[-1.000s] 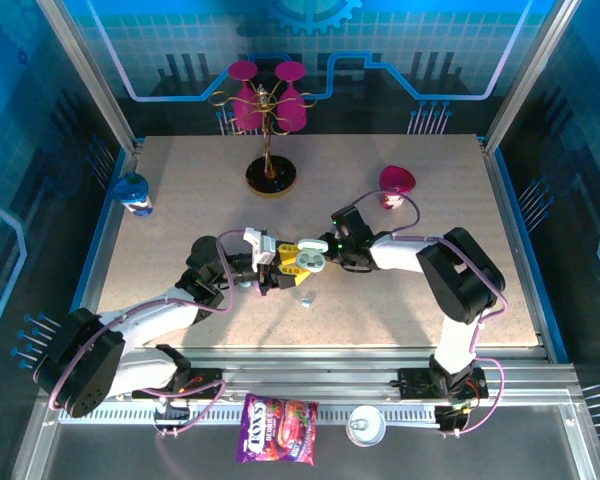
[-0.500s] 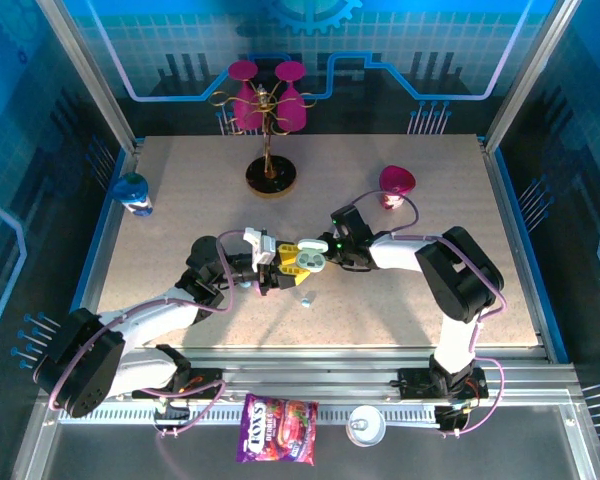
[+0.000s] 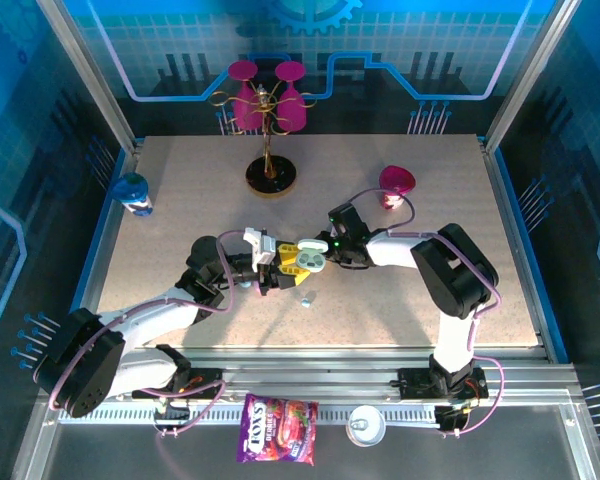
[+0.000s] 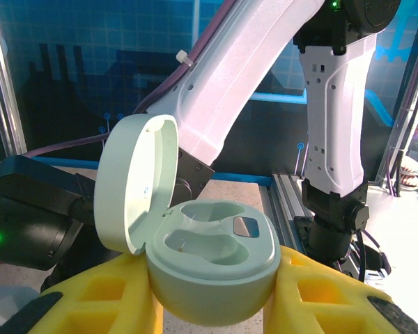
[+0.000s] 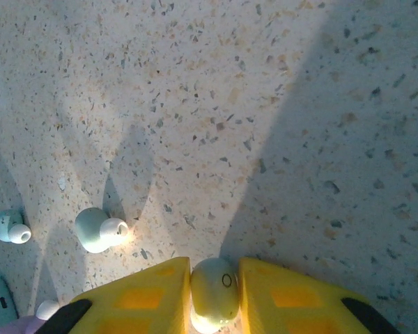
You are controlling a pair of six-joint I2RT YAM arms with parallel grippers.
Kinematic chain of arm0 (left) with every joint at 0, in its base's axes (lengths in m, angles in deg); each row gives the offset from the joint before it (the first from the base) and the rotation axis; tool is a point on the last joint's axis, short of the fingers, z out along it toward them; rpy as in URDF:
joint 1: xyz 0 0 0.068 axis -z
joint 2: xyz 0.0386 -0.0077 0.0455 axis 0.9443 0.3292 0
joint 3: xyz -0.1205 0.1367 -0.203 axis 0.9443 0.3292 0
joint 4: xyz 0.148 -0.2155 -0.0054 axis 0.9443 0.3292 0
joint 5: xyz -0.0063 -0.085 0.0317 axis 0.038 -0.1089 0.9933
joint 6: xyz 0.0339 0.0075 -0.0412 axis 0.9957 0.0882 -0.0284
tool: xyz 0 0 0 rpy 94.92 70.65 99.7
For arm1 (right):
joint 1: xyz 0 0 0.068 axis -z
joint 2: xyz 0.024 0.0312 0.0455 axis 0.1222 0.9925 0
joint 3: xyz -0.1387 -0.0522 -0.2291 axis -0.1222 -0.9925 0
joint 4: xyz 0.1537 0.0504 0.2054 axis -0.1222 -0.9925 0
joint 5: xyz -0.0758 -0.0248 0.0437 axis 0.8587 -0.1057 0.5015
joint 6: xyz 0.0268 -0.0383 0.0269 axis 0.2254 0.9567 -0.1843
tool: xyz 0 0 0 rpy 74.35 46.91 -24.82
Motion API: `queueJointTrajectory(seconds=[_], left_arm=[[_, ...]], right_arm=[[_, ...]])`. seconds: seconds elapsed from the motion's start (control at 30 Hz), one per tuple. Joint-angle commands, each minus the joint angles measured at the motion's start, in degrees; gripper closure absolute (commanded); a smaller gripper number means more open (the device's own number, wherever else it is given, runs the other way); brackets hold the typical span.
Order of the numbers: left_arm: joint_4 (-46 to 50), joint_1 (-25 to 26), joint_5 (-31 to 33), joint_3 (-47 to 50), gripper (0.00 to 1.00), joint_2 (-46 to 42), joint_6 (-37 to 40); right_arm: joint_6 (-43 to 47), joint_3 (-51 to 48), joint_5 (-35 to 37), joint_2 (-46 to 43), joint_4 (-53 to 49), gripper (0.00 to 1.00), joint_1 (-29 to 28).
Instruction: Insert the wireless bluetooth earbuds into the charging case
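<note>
The left jaws are clamped on the pale mint-green, pebble-shaped plastic charging case (image 4: 216, 275). Its hinged lid (image 4: 136, 184) is tipped back so the 2 sockets, which look empty, face up, probably as a steady target. The right jaws pinch 1 tiny whitish plastic earbud (image 5: 214, 292) at their tips above the speckled desk (image 5: 279, 104). 2 more pale buds (image 5: 97, 229) lie ahead of them, to their left.
</note>
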Motion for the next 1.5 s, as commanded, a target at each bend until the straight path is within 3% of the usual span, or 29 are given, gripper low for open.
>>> queueJointTrajectory(seconds=[0.0,0.13,0.37,0.93,1.47], left_arm=[[-0.33,-0.20,0.20,0.42,0.73,-0.84,2.06],[-0.11,-0.22,0.27,0.47,0.73,-0.95,2.32],[-0.06,-0.20,1.51,0.58,0.72,-0.56,2.74],[-0.29,-0.29,7.03,-0.31,0.72,3.38,2.77],[5.00,-0.30,8.14,-5.10,0.72,9.86,1.80]], right_arm=[[1.01,1.57,-0.67,1.41,-1.14,0.78,0.39],[1.10,1.39,-0.52,0.89,-1.28,0.83,0.39],[3.11,0.84,2.23,-3.54,-3.83,0.84,0.39],[14.98,-0.75,28.19,-23.90,-27.92,0.83,-0.70],[16.63,1.28,35.44,-32.68,-40.40,0.83,-3.09]])
